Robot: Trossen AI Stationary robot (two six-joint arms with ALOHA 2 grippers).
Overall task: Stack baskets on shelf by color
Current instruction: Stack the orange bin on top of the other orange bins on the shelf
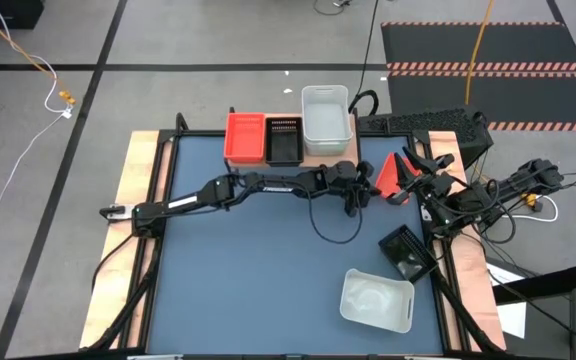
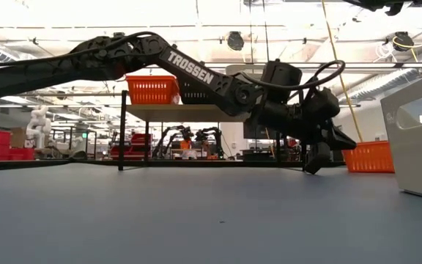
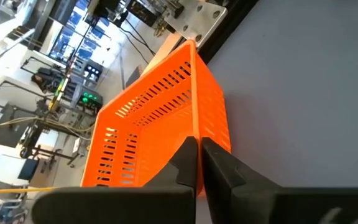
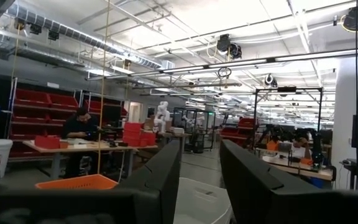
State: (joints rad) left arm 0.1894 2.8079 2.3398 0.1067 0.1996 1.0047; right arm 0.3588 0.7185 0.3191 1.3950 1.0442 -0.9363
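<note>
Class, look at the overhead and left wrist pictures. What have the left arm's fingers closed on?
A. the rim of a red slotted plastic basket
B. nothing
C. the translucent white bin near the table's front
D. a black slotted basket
A: the left gripper has its fingers pinched on the wall of the red slotted plastic basket, which lies on the blue table beside the wooden shelf.

Two dark, slender jointed arms; the left arm (image 2: 123,55) bears white "TROSSEN" lettering, with looping black cables beside its blocky wrist housing.
</note>
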